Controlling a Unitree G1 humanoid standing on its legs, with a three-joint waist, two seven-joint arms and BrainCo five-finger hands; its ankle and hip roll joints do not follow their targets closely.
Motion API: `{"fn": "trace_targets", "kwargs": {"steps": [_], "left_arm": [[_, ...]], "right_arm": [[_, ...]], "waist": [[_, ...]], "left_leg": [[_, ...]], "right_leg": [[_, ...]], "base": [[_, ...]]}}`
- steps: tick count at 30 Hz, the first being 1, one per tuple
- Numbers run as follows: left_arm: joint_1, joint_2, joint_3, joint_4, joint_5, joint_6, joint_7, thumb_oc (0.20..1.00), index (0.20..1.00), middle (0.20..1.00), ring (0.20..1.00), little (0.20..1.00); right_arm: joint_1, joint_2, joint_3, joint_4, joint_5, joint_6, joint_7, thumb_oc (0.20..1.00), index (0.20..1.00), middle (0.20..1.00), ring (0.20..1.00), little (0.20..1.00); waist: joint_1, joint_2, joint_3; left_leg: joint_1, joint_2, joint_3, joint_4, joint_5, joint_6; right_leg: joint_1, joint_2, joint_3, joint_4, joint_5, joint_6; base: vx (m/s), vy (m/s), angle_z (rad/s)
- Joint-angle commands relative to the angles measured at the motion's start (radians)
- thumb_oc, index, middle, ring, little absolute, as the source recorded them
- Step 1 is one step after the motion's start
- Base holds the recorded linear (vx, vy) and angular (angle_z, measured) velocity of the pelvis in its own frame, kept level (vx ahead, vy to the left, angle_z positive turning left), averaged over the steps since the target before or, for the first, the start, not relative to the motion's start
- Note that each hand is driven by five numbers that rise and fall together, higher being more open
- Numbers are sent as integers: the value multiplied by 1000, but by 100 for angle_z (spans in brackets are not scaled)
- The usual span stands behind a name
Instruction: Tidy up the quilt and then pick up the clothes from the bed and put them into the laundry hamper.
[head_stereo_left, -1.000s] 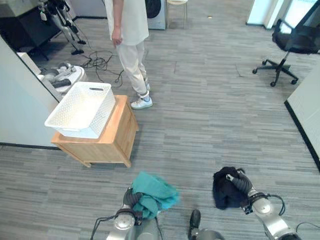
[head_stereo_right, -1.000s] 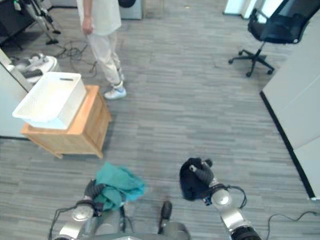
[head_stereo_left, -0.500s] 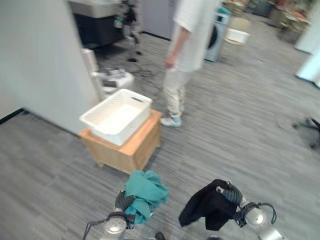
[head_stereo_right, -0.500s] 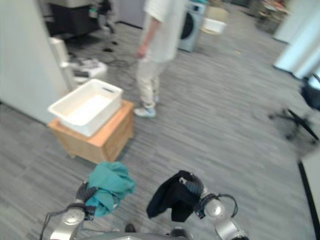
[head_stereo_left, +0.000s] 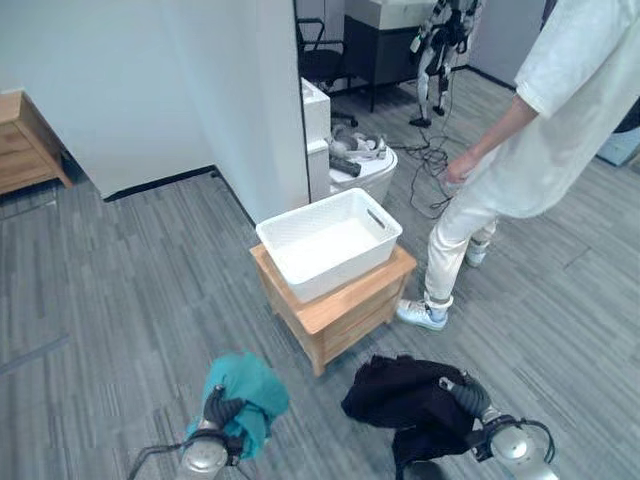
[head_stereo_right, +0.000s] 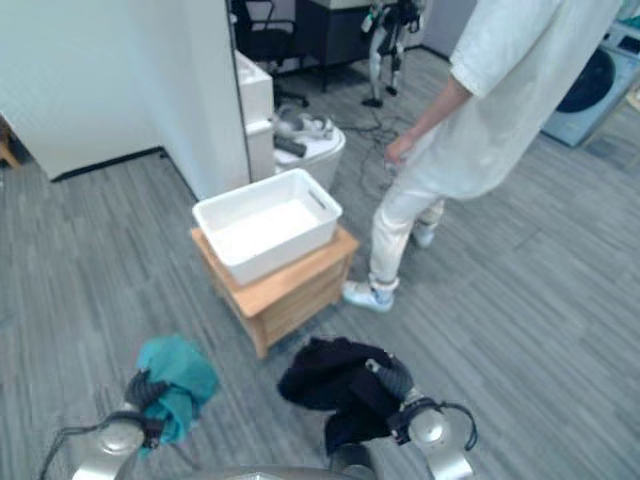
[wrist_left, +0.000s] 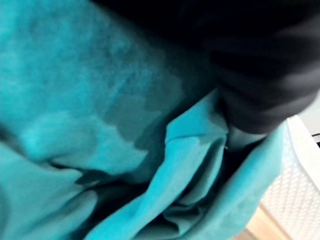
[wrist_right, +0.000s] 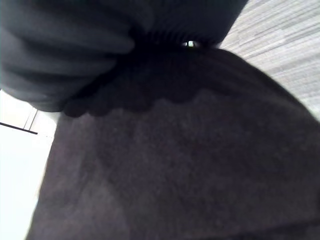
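Note:
A white laundry hamper (head_stereo_left: 330, 240) stands on a low wooden stand (head_stereo_left: 345, 300) just ahead of me. My left hand (head_stereo_left: 222, 412) is low at the left, shut on a bunched teal garment (head_stereo_left: 248, 392) that drapes over it; up close the teal garment (wrist_left: 115, 130) lies against the fingers. My right hand (head_stereo_left: 468, 395) is low at the right, shut on a black garment (head_stereo_left: 395, 395) that hangs toward the stand. The black garment (wrist_right: 175, 170) lies under the hand's dark cover. Both garments are off the floor, short of the hamper.
A person (head_stereo_left: 510, 160) in pale clothes stands just right of the stand. A white partition wall (head_stereo_left: 250, 100) rises behind the hamper, with a white round unit (head_stereo_left: 360, 165) beside it. A wooden dresser (head_stereo_left: 25, 140) is far left. Grey floor lies open at the left.
The camera has swung left: the hamper and stand now sit in the middle of the view and closer. Both hands still hold their garments; the black one hangs more spread out.

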Motion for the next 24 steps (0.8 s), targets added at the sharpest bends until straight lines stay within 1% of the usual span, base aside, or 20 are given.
{"fn": "trace_targets", "kwargs": {"steps": [1,3,4,5,6,7,8,9,11,12,13,14,15,18,19,20,21,22,23,24], "left_arm": [[-119,28,-13,-116,33,-71,-14,200,200,200,200,200],[-117,30,-5,-123,37,-69,-14,200,200,200,200,200],[-103,31,2,-134,44,-76,-19,200,200,200,200,200],[-90,27,2,-138,51,-80,-22,200,200,200,200,200],[-82,26,2,-143,55,-80,-23,200,200,200,200,200],[-74,23,1,-143,59,-78,-28,200,200,200,200,200],[-73,22,0,-144,59,-77,-29,200,200,200,200,200],[-55,28,1,-150,60,-73,-38,200,200,200,200,200],[-65,35,-9,-142,76,-65,-42,200,200,200,200,200],[-67,38,-5,-142,78,-62,-35,200,200,200,200,200],[-67,38,-5,-142,78,-62,-35,200,200,200,200,200],[-72,41,-9,-142,77,-59,-30,200,200,200,200,200],[-83,45,-15,-148,73,-57,-28,200,200,200,200,200],[-91,52,-22,-135,74,-61,-30,200,200,200,200,200],[-98,54,-33,-123,72,-64,-34,200,200,200,200,200],[-103,54,-36,-115,72,-65,-35,200,200,200,200,200],[-114,57,-37,-104,71,-66,-33,200,200,200,200,200],[-115,57,-37,-104,71,-66,-33,200,200,200,200,200],[-129,63,-30,-83,67,-64,-25,200,200,200,200,200],[-131,70,-24,-80,66,-65,-19,200,200,200,200,200]], "right_arm": [[-107,-107,-39,-108,20,-67,-48,200,200,200,200,200],[-133,-134,-41,-115,12,-58,-47,200,200,200,200,200],[-146,-144,-40,-122,7,-58,-44,200,200,200,200,200],[-156,-151,-46,-127,1,-62,-47,200,200,200,200,200],[-163,-160,-56,-127,-5,-62,-53,200,200,200,200,200],[-164,-166,-76,-137,-10,-67,-61,200,200,200,200,200],[-161,-168,-77,-138,-11,-67,-61,200,200,200,200,200],[-171,-175,-76,-170,-28,-67,-66,200,200,200,200,200],[-168,-172,-88,-189,-44,-69,-66,200,200,200,200,200],[-178,-169,-87,-206,-49,-67,-63,200,200,200,200,200],[-179,-169,-87,-206,-49,-66,-63,200,200,200,200,200],[-179,-161,-91,-221,-51,-71,-67,200,200,200,200,200],[-177,-161,-106,-261,-51,-76,-73,200,200,200,200,200],[-173,-167,-122,-285,-41,-87,-83,200,200,200,200,200],[-171,-178,-146,-322,-22,-97,-87,200,200,200,200,200],[-173,-181,-150,-335,-13,-103,-86,200,200,200,200,200],[-175,-187,-159,-349,-10,-107,-89,200,200,200,200,200],[-175,-187,-159,-349,-10,-107,-89,200,200,200,200,200],[-197,-201,-159,-370,-16,-107,-95,200,200,200,200,200],[-223,-209,-149,-378,-16,-108,-99,200,200,200,200,200]], "waist": [[-11,19,79],[4,16,82],[12,20,77],[16,25,69],[21,30,60],[13,33,52],[15,33,53],[19,45,38],[5,38,36],[-3,35,46],[-1,34,46],[-15,35,55],[-30,37,63],[-34,27,52],[-47,24,37],[-52,20,32],[-56,15,27],[-55,15,26],[-53,9,22],[-50,3,22]], "left_leg": [[-191,152,120,255,234,3],[-263,94,170,234,183,10],[-293,38,199,163,140,22],[-318,6,250,100,149,23],[-330,-1,284,66,149,11],[-317,19,366,22,164,10],[-307,16,368,12,163,7],[-235,-20,376,-72,153,41],[-166,-47,358,-130,144,70],[-142,-47,365,-155,162,86],[-140,-50,367,-161,165,87],[-107,-46,356,-192,167,95],[-77,-31,312,-212,163,93],[-74,-23,273,-212,150,82],[-76,-16,225,-212,144,67],[-71,-15,197,-212,131,63],[-72,-11,170,-212,125,57],[-73,-11,170,-212,125,57],[-62,2,126,-212,111,46],[-54,11,116,-212,108,41]], "right_leg": [[171,-45,-110,-47,-141,40],[205,-43,-124,-55,-167,41],[219,-34,-134,-55,-184,48],[241,-24,-149,-55,-197,52],[264,-11,-157,-55,-217,60],[276,-5,-177,-55,-234,66],[281,-6,-176,-55,-238,68],[273,14,-187,-1,-248,71],[233,-7,-211,179,-205,109],[191,-22,-214,259,-152,132],[187,-24,-211,264,-154,133],[134,-30,-189,364,-110,163],[73,-30,-136,442,-106,167],[80,-67,-120,339,-129,138],[93,-73,-66,175,-133,112],[90,-71,-15,110,-136,111],[81,-68,38,59,-117,118],[80,-68,38,58,-116,118],[57,-75,95,18,-94,129],[50,-84,93,8,-76,130]], "base": [[284,-237,49],[353,-159,50],[335,-43,6],[364,-19,-12],[338,-8,1],[240,3,14],[264,92,39],[246,109,39],[214,87,28],[52,27,47],[19,0,38],[120,-41,2],[197,-101,-5],[175,-147,83],[311,-301,111],[332,-328,95],[173,-180,85],[258,-299,114],[243,-308,99],[325,-435,94]]}}
